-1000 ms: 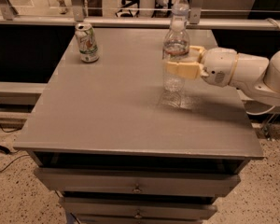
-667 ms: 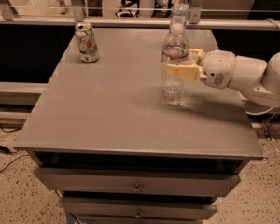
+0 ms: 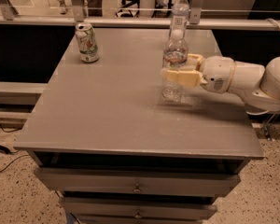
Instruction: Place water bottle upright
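Observation:
The water bottle (image 3: 175,50) is clear ribbed plastic with a small white cap and a narrow red label band. It stands upright at the right middle of the grey table (image 3: 107,111), and its base seems to touch the top. My gripper (image 3: 171,68) reaches in from the right. Its cream fingers (image 3: 183,77) are open around the bottle's middle, one in front and one behind. The white arm (image 3: 242,78) stretches off to the right edge of the view.
A taller smooth bottle (image 3: 179,12) with a pale label stands at the table's back edge, just behind the nearer bottle. A green-and-white soda can (image 3: 87,43) stands at the back left. A rail runs behind the table. Drawers sit below the front edge.
The gripper has sunk very slightly with the bottle still upright in it. The can and the tall bottle have not moved.

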Action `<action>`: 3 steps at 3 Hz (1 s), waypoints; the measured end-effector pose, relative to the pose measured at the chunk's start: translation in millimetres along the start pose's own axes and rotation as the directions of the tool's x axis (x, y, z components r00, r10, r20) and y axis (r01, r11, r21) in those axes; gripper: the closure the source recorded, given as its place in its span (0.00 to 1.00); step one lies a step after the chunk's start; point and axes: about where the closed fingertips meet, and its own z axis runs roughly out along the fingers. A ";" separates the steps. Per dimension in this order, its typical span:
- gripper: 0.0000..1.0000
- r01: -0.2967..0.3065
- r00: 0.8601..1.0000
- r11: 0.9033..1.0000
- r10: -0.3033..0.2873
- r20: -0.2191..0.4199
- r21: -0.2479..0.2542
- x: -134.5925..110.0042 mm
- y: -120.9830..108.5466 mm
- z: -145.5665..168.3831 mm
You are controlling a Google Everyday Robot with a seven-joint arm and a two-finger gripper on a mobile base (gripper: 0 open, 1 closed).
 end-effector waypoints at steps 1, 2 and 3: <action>0.01 -0.008 1.000 1.000 0.008 -0.003 0.001 5.0 1.7 -3.3; 0.00 -0.007 0.999 1.000 0.007 -0.038 0.018 7.4 4.4 -19.2; 0.00 0.042 0.990 0.999 -0.038 -0.133 0.028 -0.3 3.8 -45.4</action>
